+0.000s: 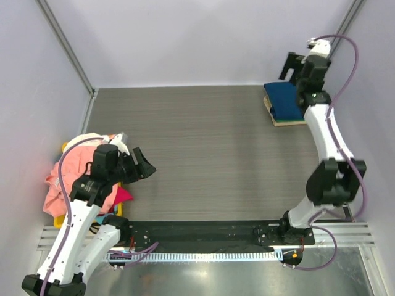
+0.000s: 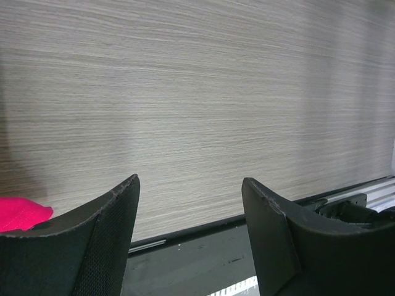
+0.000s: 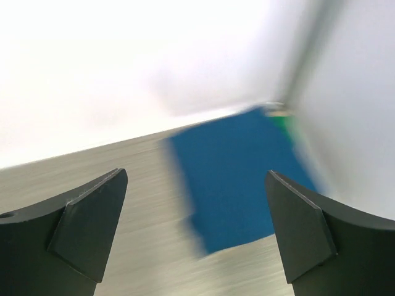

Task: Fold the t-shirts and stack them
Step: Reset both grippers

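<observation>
From above, a folded blue t-shirt (image 1: 285, 102) lies stacked over a tan one (image 1: 281, 122) at the far right corner of the tabletop (image 1: 203, 142). The right pincer (image 1: 291, 65) hangs just behind the stack. Far across from the stack, a heap of t-shirts (image 1: 71, 182) lies crumpled: mostly pink, with some magenta and white. The left pincer (image 1: 143, 161) is next to the heap, on the side nearer the stack. The left arm (image 1: 83, 209) covers part of the heap, so I cannot count the shirts.

In the left wrist view, the left pincer (image 2: 191, 185) is spread wide and empty over bare tabletop. Only a magenta corner (image 2: 21, 213) peeks in.

The right wrist view is blurry. The right pincer (image 3: 194, 176) is wide and empty above the blue shirt. A green strip (image 3: 285, 123) at the shirt's edge is too smeared to name.

The shirts look light, soft and floppy, so they will likely droop. Pinching a top edge, like a hem or shoulder, seems best.
</observation>
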